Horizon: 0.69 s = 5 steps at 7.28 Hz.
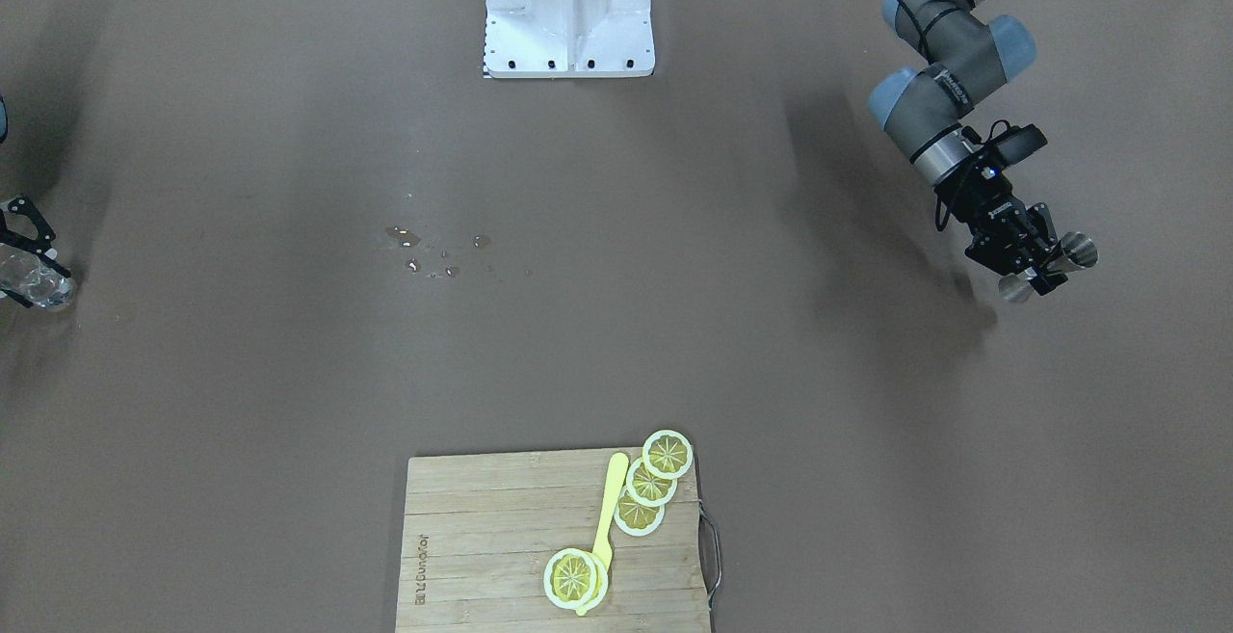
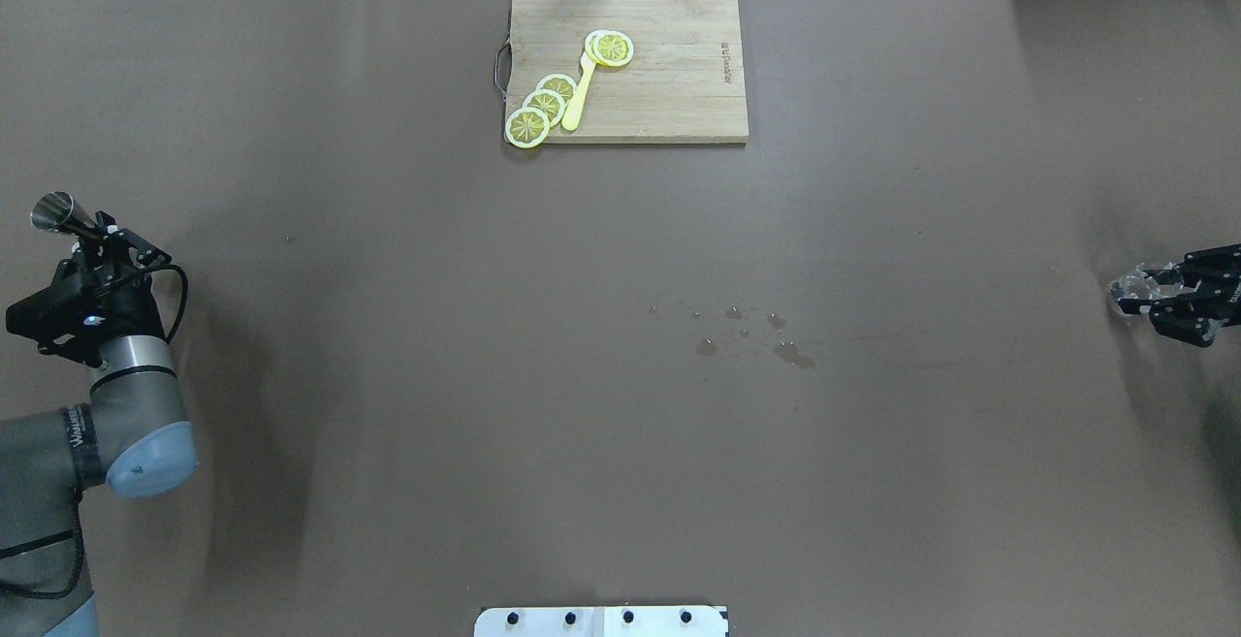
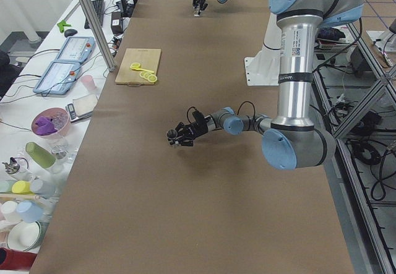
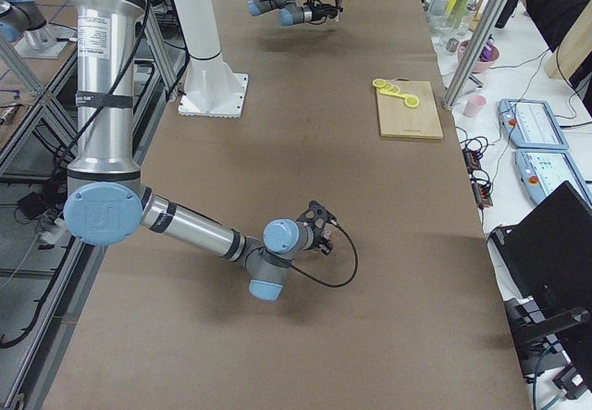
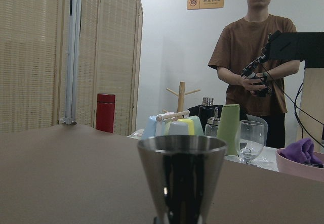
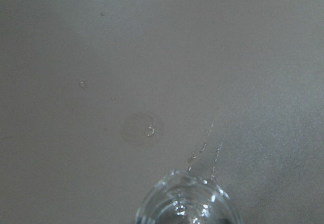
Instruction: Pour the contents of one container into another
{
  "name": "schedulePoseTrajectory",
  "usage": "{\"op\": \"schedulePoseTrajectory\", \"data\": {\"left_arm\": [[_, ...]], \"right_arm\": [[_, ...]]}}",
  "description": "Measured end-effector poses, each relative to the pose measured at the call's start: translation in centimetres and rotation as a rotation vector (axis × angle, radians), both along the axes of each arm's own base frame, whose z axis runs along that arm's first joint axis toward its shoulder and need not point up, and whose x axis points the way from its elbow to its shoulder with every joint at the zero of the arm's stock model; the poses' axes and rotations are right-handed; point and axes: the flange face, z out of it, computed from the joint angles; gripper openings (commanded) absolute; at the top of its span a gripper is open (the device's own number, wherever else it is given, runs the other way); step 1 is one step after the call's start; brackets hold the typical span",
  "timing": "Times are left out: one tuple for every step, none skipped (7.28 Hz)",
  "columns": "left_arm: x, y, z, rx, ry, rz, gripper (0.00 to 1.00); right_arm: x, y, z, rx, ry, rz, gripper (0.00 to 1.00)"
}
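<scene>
Jigger (image 5: 182, 178) mouth close to wrist camera; left gripper (image 1: 1042, 272) clamped on its waist, over table (image 1: 616, 325), left end. Right gripper (image 2: 1149, 296) closed around glass (image 2: 1129, 288), far right end.

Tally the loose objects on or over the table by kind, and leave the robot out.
Lemon slices: 5
Yellow utensil: 1
Wooden cutting board: 1
Steel jigger: 1
Clear glass: 1
Total: 9
</scene>
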Motion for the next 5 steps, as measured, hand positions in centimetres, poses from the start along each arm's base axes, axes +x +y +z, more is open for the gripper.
{"op": "schedulePoseTrajectory", "data": {"left_arm": [[-0.2,0.5,1.0,-0.003,-0.006,0.002,0.01],[-0.4,1.0,1.8,-0.006,-0.011,0.006,0.05],[-0.4,1.3,2.2,-0.008,-0.012,0.01,0.07],[-0.4,1.5,2.4,-0.012,-0.011,0.013,0.13],[-0.3,1.7,2.5,-0.015,-0.012,0.017,0.2]], "right_arm": [[0.0,0.0,0.0,0.0,0.0,0.0,1.0],[0.0,0.0,0.0,0.0,-0.001,-0.001,1.0],[0.0,0.0,0.0,0.001,0.0,-0.001,1.0],[0.0,0.1,0.0,0.001,0.0,-0.003,1.0],[0.1,0.2,0.0,0.004,-0.003,-0.004,1.0]]}}
